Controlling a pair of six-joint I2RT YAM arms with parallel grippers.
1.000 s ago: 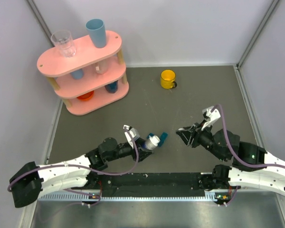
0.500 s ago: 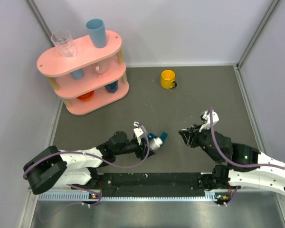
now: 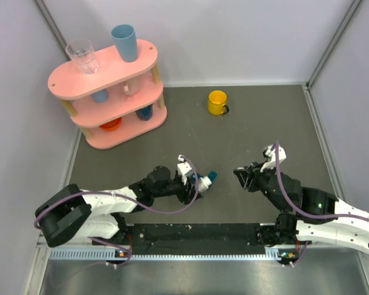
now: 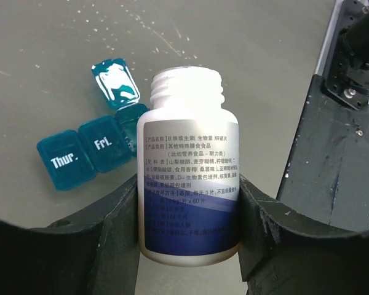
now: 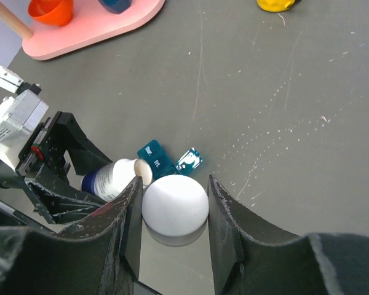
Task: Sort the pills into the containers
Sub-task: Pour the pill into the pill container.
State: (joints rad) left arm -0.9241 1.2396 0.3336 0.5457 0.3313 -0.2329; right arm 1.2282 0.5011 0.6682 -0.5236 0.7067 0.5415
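White bottle [image 4: 187,153], uncapped, is clamped in the left gripper [image 4: 187,193]. The low arm stretches toward 2 o'clock, slightly farther than before. Teal pill box [image 4: 80,157], one lid up, lies on the counter [image 4: 246,37] at the bottle's 10 o'clock in the wrist view. Right gripper [image 5: 174,200] pinches a white cap [image 5: 175,206].

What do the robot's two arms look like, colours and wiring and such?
The left arm and right arm have white shells on the long links and black joints. A purple cable loops outside each casing. A small white camera box sits near each wrist. The jaws are matte black, broad and wedge-shaped, without visible markings.
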